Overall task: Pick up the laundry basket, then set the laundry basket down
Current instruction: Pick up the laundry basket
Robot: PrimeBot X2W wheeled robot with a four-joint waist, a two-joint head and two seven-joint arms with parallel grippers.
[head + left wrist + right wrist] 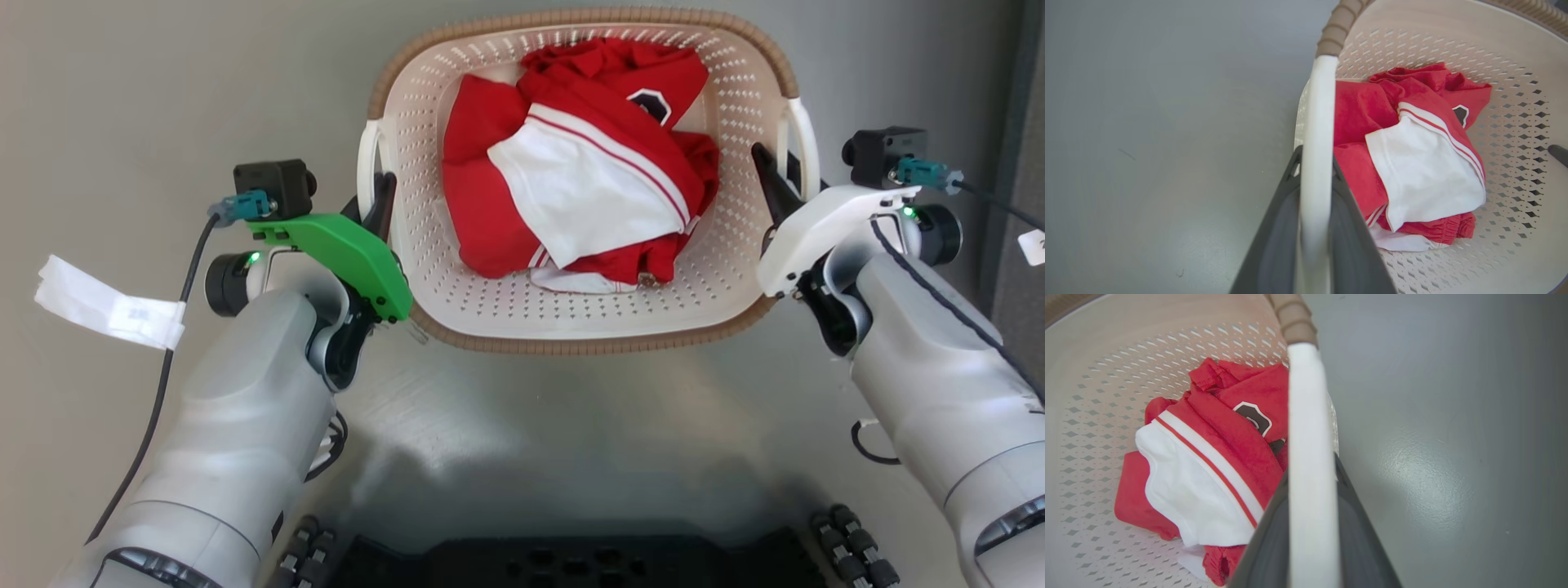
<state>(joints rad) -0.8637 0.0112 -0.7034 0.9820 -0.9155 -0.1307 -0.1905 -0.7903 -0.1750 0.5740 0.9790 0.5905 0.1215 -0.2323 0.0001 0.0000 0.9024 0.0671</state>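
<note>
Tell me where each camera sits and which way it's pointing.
Head view: on the head, looking down at the laundry basket on the floor; both forearms, left gripper and right gripper show.
Left wrist view: on the left wrist, looking along its fingers flanking the left handle.
Right wrist view: on the right wrist, along its fingers flanking the right handle.
All share the red-and-white clothes.

Both arms are fat, round & pale grey: the L arm (pixel 237 425) has a bright green cover (pixel 343 253) by the wrist, the R arm (pixel 939 384) a white cover (pixel 824 224). Each wrist has a small black box cam (pixel 273 186) w/ a teal plug (pixel 245 204), a tiny green light (pixel 254 258) & long dark pointy fingers (pixel 380 204). A black cable (pixel 163 367) w/ a white paper tag (pixel 106 306) runs by the L arm; the base (pixel 571 563) is black w/ little black rollers (pixel 853 543).
</note>
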